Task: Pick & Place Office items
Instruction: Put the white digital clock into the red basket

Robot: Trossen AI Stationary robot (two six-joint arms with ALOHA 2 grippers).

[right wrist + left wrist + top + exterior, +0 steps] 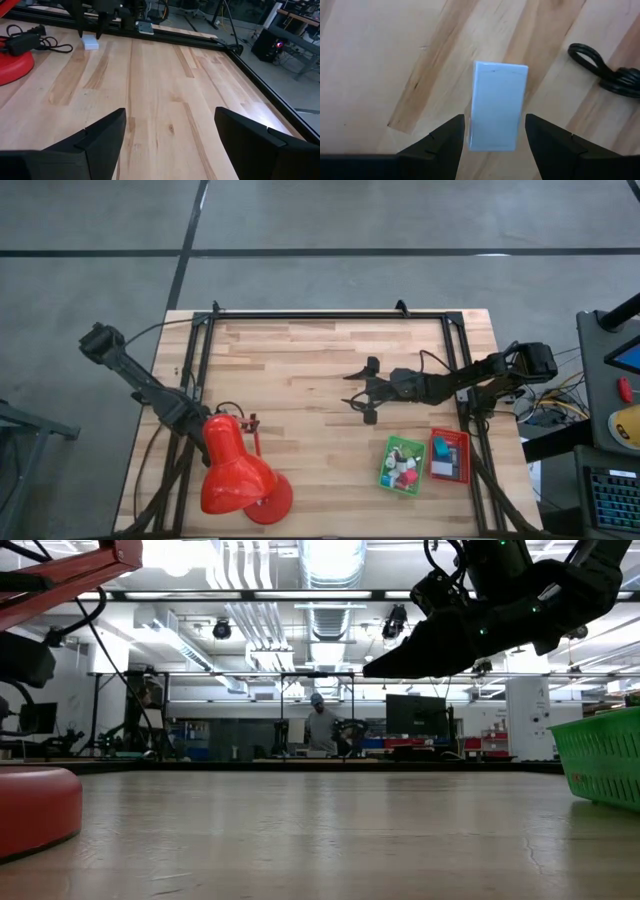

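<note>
The left gripper straddles the pale, flat, eraser-like rectangular block lying near the bench's left edge beside the red desk lamp, probably to lift it, though I cannot tell whether it grips, while the right gripper waits mid-bench, fingers wide apart and empty.

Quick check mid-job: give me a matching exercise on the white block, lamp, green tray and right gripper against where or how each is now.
Things:
1. white block
2. lamp
3. green tray
4. right gripper

States:
a. open, over the bare middle of the table
b. red, on the left arm's side
c. holds small coloured pieces
d. lies on bare wood near a black cable

Pairs: 1-d, 2-b, 3-c, 4-a
</note>
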